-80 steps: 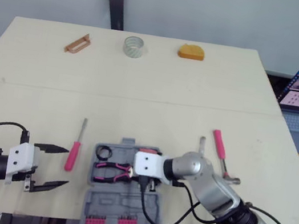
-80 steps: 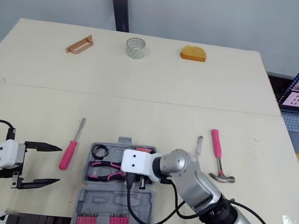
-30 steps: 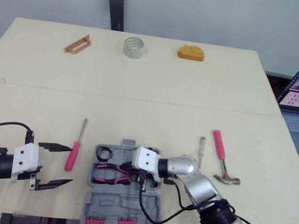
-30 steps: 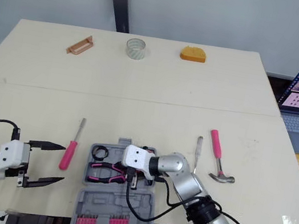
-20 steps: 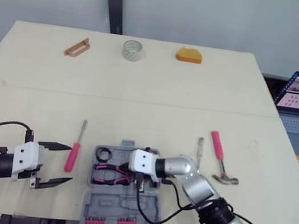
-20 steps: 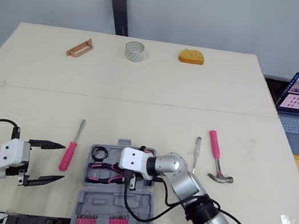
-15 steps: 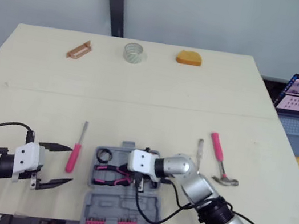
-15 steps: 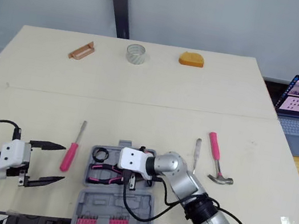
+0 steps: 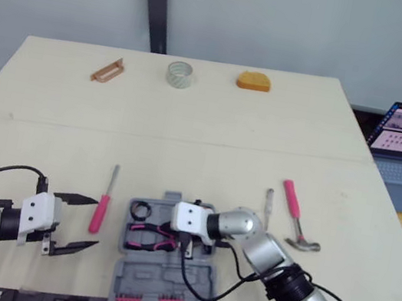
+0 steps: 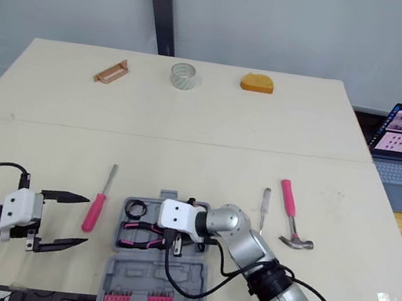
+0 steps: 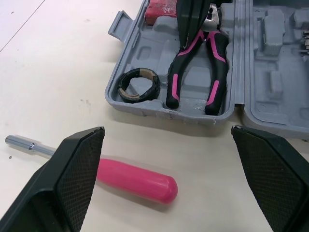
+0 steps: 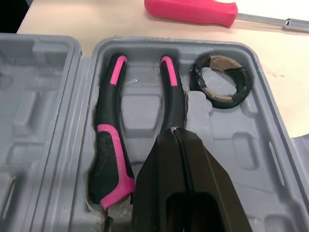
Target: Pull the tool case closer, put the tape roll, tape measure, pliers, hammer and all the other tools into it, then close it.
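R gripper (image 12: 175,131), fingers together, empty, tips at pliers (image 12: 107,121) in case (image 12: 79,96), lower centre; prob. best to lift straight up, leaving them flat. L gripper (image 9: 95,222) gapes wide, empty, by screwdriver (image 9: 99,214).

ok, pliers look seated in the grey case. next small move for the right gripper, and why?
Probably lift the right gripper straight up out of the grey plastic tool case. Its fingers are shut and hold nothing, the black-and-pink pliers lie in their recess, and the pink-handled hammer waits outside on the table.
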`<action>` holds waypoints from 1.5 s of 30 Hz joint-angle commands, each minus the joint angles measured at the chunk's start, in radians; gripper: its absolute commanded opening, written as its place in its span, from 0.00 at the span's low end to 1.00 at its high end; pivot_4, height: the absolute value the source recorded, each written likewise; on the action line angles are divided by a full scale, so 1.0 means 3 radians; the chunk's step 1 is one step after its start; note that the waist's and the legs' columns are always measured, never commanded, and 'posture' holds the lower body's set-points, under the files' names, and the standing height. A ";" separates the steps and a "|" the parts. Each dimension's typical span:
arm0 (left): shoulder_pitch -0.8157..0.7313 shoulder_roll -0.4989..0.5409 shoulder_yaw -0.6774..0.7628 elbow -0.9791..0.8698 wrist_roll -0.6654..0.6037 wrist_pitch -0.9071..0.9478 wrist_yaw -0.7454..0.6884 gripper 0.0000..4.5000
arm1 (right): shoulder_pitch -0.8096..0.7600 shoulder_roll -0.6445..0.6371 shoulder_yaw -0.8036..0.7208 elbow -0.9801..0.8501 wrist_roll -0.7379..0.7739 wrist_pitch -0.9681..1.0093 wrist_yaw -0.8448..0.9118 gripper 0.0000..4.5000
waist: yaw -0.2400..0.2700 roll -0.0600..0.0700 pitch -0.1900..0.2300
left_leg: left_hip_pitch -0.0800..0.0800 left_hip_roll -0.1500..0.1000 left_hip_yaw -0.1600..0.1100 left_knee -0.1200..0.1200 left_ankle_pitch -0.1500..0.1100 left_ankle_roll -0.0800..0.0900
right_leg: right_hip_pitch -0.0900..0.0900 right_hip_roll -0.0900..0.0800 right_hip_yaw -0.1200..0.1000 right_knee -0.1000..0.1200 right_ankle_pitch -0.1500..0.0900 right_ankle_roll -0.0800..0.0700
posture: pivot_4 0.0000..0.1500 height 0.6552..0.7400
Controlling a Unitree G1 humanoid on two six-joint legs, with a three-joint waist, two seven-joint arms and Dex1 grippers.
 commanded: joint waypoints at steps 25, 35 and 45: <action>-0.0042 0.0162 0.1225 0.0878 -0.0249 0.0862 0.0626 1.00 | 0.1077 -0.2005 -0.2981 0.0272 0.1505 0.0771 0.0375 0.97 | -0.0008 -0.0004 0.0032 | -0.0007 0.0002 0.0021 -0.0006 -0.0008 0.0005 | -0.0006 0.0000 -0.0001 -0.0025 0.0001 0.0002 | 1.00 1.00; 0.0025 0.0199 0.1368 0.1483 -0.0192 0.0571 0.0631 1.00 | 0.1157 -0.2069 -0.3263 0.1254 0.1368 0.0255 0.0234 0.97 | -0.0004 -0.0007 0.0038 | -0.0005 0.0003 0.0025 -0.0005 -0.0009 0.0005 | -0.0006 -0.0001 0.0000 -0.0026 0.0001 0.0002 | 1.00 1.00; -0.0057 0.0164 0.1257 0.1544 -0.0163 0.0510 0.0637 1.00 | 0.1109 -0.2036 -0.3224 0.1329 0.1378 0.0156 0.0190 0.97 | -0.0007 -0.0007 0.0038 | -0.0005 0.0003 0.0026 -0.0005 -0.0009 0.0005 | -0.0006 -0.0001 0.0001 -0.0025 0.0002 0.0003 | 1.00 1.00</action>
